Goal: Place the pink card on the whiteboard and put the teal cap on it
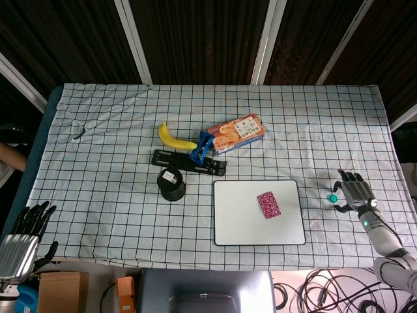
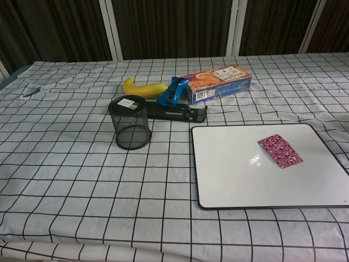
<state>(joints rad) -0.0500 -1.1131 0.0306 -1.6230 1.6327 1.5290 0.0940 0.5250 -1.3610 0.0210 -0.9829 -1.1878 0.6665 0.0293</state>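
Teal cap (image 1: pixel 333 197) lies at nine o'clock of the right hand (image 1: pixel 354 192), just clear of its spread, empty fingers (image 1: pixel 341 207); left hand (image 1: pixel 26 229) far off.

— What was seen of the right hand (image 1: pixel 354 190)?

— Dark, segmented fingers were seen on a grey metallic palm; behind the fingers, a small green light was lit on a pale silver forearm.

— And the left hand (image 1: pixel 19 242)?

— Black, jointed fingers were noted above a ribbed silver back plate, with the thumb set off to one side.
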